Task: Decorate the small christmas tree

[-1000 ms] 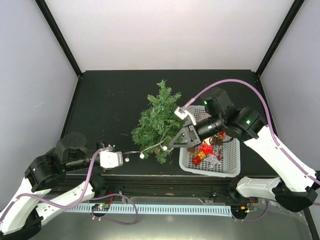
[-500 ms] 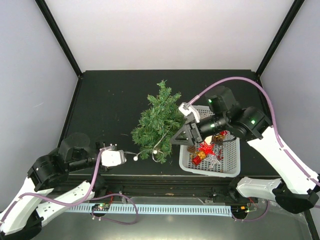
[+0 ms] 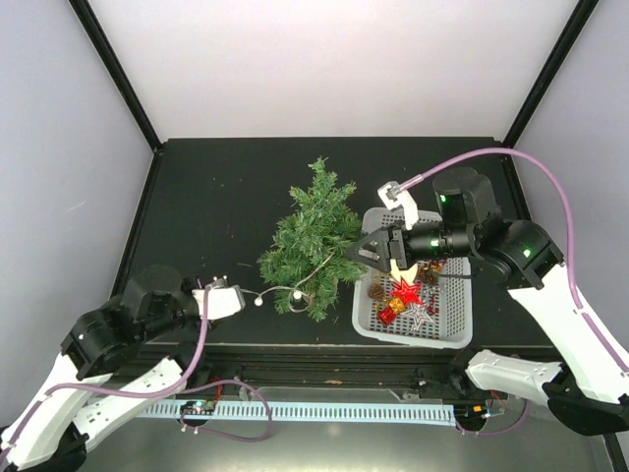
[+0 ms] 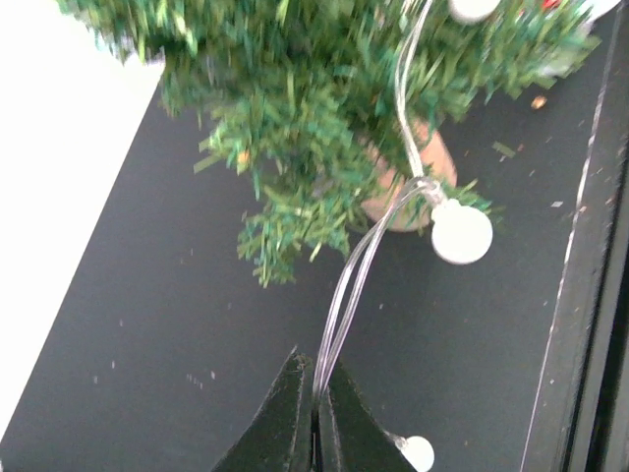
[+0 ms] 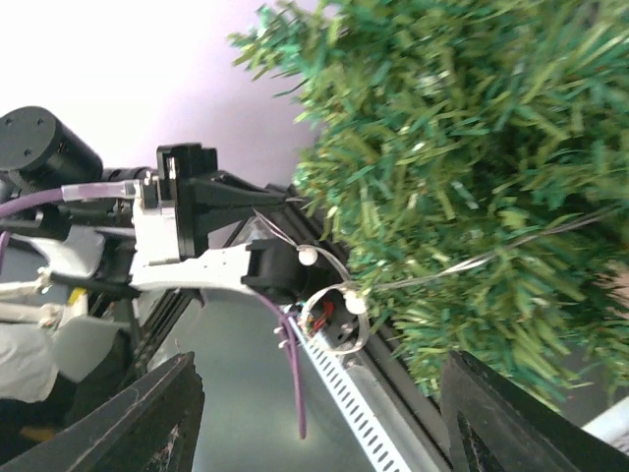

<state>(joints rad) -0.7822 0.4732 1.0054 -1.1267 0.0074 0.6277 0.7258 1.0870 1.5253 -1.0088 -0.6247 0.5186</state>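
The small christmas tree (image 3: 310, 241) lies tilted on the black table, its tan base (image 4: 421, 175) toward the near edge. A clear light string with white bulbs (image 3: 298, 298) runs from the branches to my left gripper (image 3: 234, 300), which is shut on the wire (image 4: 352, 287) to the left of the base; its fingertips (image 4: 314, 372) pinch the doubled strand. My right gripper (image 3: 369, 251) hangs open beside the tree's right side, above the basket's left edge, with nothing between its fingers (image 5: 147, 423). The tree (image 5: 472, 177) fills the upper right part of the right wrist view.
A white basket (image 3: 413, 339) at the right holds a red star (image 3: 405, 293), small gift boxes (image 3: 390, 308), a silver star (image 3: 423, 315) and a pine cone (image 3: 375, 291). The table's near edge rail (image 4: 580, 295) runs close in front of the tree base.
My right gripper has opened, let go of the light string and drawn back up and to the right, over the basket. The left gripper stays shut on the wire and has shifted slightly.
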